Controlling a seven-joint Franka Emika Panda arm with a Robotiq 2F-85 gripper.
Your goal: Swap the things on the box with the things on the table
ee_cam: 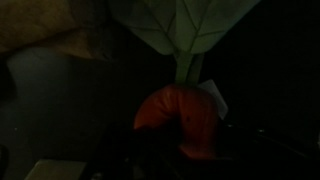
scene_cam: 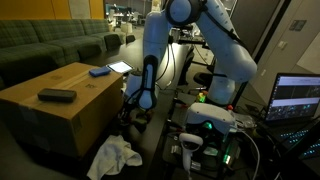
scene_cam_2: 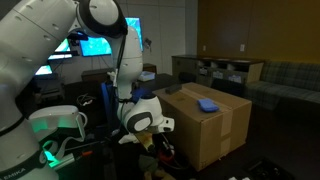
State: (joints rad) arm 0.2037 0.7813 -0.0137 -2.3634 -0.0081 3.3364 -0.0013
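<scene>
The end effector hangs low just beside the cardboard box, at its right wall in an exterior view, well below the level of the box top. In the wrist view the scene is very dark, and the fingers do not stand out, so I cannot tell how far they are spread or whether they grip anything. Directly under the wrist camera lies an orange thing with a pale green, leaf-like part at its far end; whether the end effector touches it cannot be told. A spot of orange also shows at the end effector in an exterior view. On the box top rest a blue thing near the far right corner and a dark flat thing nearer and to the left. A white cloth lies crumpled on the low surface, near the box's front right corner. An open laptop stands at the far right
</scene>
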